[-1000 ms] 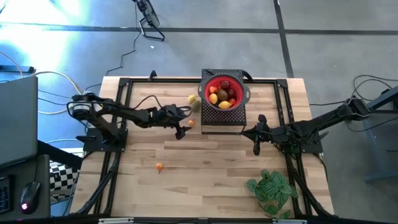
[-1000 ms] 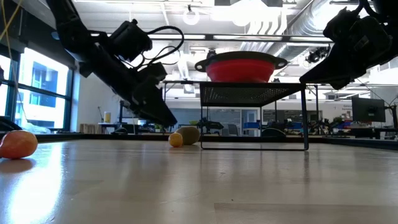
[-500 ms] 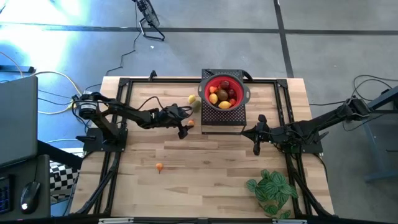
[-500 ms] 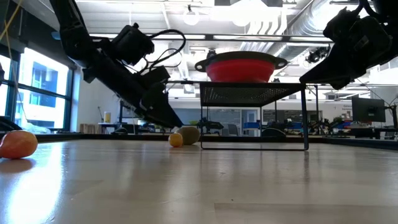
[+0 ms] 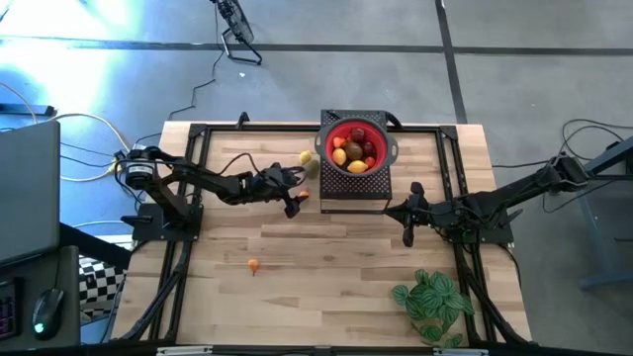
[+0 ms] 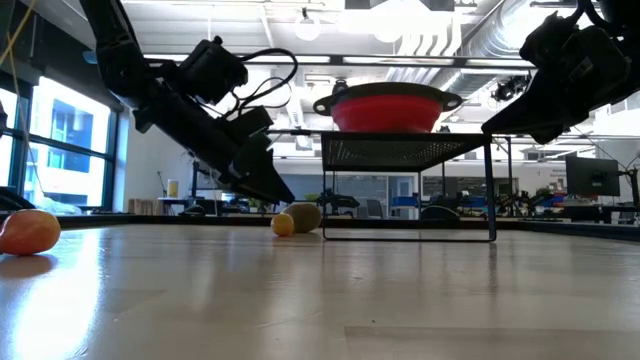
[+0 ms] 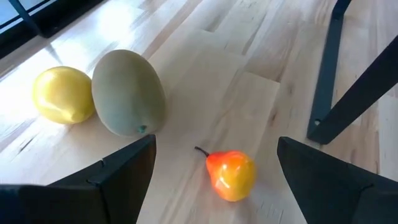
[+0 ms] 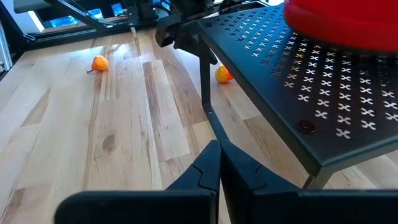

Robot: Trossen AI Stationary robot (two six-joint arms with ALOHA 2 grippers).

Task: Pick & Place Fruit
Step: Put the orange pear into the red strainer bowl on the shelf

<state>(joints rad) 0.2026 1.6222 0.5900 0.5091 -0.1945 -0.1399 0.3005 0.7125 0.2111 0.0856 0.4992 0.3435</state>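
Note:
A small orange-yellow pear-shaped fruit (image 7: 231, 175) lies on the wooden table (image 5: 326, 277) beside the black stand. My left gripper (image 7: 216, 142) is open and slants down at it, one finger on each side, touching nothing. In the high view the gripper (image 5: 293, 201) sits just left of that fruit (image 5: 304, 196). A lemon (image 7: 62, 94) and a greenish oval fruit (image 7: 129, 92) lie beyond. A red bowl (image 5: 357, 146) holding several fruits sits on the stand. Another orange fruit (image 5: 253, 264) lies nearer the front. My right gripper (image 8: 219, 165) is shut and holds nothing, right of the stand.
The perforated black stand (image 8: 292, 68) has thin legs (image 7: 323, 93) close to the pear-shaped fruit. A green leafy plant (image 5: 432, 302) stands at the front right. Black frame rails (image 5: 188, 198) run along the table's sides.
My left gripper has moved level toward the pear-shaped fruit and edged toward the stand, staying open. The fruits have not moved.

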